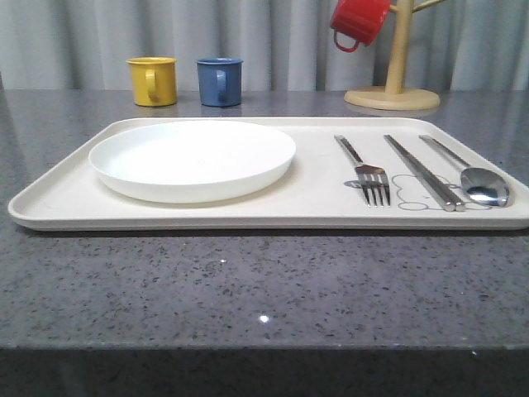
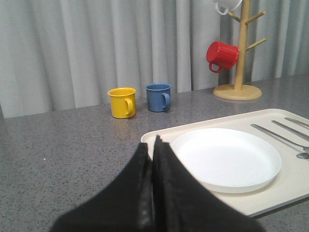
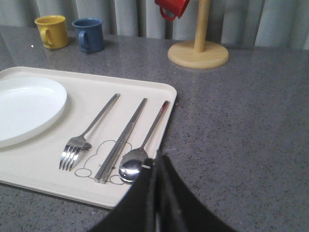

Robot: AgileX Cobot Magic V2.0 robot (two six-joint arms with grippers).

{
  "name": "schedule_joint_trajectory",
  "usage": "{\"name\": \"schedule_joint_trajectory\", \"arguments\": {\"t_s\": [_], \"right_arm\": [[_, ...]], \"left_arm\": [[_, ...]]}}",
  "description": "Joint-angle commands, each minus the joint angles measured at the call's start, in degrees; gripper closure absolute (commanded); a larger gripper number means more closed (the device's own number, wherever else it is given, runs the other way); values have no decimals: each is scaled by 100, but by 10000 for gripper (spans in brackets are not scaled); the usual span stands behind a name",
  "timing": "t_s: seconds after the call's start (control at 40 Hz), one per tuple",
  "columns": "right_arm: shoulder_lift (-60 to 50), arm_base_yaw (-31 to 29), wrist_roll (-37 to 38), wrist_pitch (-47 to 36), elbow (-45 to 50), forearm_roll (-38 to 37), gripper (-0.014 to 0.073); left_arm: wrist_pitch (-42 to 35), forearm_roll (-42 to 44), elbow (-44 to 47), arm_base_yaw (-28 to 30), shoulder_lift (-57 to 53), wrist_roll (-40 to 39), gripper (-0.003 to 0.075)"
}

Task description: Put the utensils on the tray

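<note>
1. I see the cream tray (image 1: pixel 66 194) on the grey table (image 1: pixel 248 281); the white plate (image 1: pixel 192 159) sits on its left half.
2. On its right half lie the fork (image 1: pixel 368 174), chopsticks (image 1: pixel 423 172) and spoon (image 1: pixel 479 178), side by side, apart.
3. My left gripper (image 2: pixel 154 145) is pressed together, empty, just before the tray's near-left corner.
4. My right gripper (image 3: pixel 157 159) is likewise closed, empty, to the right of the spoon bowl.

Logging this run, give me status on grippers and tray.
Both grippers shut, empty. Plate, fork, chopsticks, spoon on tray. Nothing obstructing.
</note>
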Motion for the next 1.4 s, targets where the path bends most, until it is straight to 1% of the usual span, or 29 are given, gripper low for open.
{"name": "schedule_joint_trajectory", "arguments": {"t_s": [0.0, 1.23, 1.38], "right_arm": [[-193, -15, -50, -547, -89, -82, 717], [-218, -15, -50, -547, -89, -82, 717], [-217, -15, -50, -552, -89, -82, 717]], "left_arm": [[-421, -59, -145, 7, 83, -43, 739], [-457, 16, -47, 7, 53, -43, 739], [-457, 70, 361, 356, -144, -43, 739]]}}
